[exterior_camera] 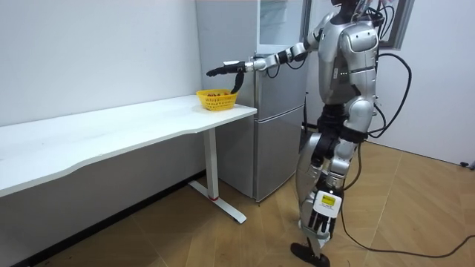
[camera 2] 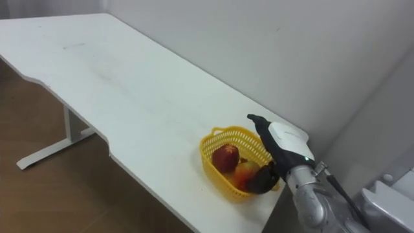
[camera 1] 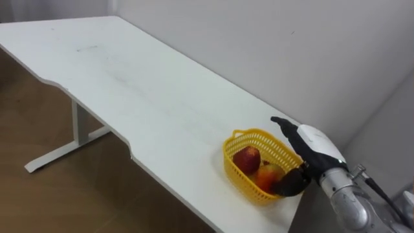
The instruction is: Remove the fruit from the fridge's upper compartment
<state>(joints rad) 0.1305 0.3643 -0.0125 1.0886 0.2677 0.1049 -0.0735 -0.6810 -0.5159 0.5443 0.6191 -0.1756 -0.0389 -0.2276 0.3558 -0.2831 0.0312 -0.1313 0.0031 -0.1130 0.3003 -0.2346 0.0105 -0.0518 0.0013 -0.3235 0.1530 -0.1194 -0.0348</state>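
We see the right hand (camera 1: 312,147) spread – fingers straight over the yellow basket (camera 1: 240,138), thumb down by its right edge – two fruits (camera 1: 247,158) inside, on the white table (camera 1: 129,84).

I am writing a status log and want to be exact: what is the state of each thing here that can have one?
Yellow plastic mesh basket: upright near the end of the white table.
Red apple and orange-red fruit: lying inside the basket.
Right robot hand: open, over the basket's right edge.
Tall grey fridge: upper compartment open, lower part shut.
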